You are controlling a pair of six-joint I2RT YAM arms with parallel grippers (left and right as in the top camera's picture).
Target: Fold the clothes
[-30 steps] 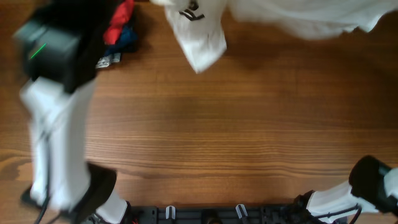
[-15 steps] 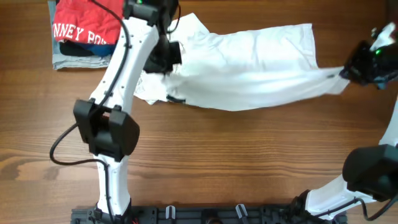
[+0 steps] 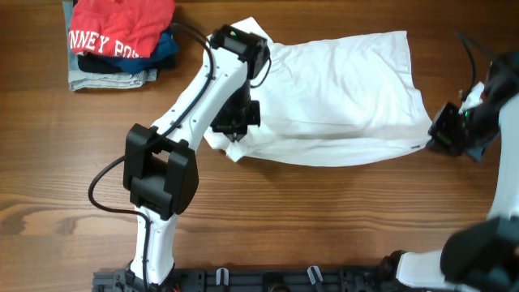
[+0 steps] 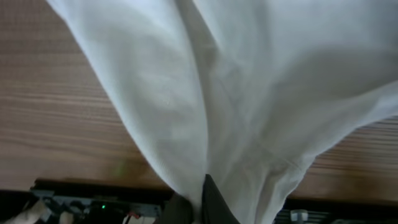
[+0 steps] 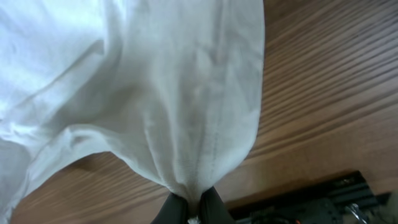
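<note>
Compared with half a second ago, the white T-shirt (image 3: 340, 89) is held less taut and is laid broader on the wooden counter (image 3: 324, 219), between the arms. Its left edge is pinched in the left gripper (image 3: 235, 134) and its right corner in the right gripper (image 3: 438, 139). The thin, soft fabric is gathered into pleats at both grips. Spreading is judged nearly complete, with folding not yet begun.

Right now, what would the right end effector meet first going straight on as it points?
The white T-shirt that the right end effector pinches; past that fabric, probably the table, though depth is unclear.
</note>
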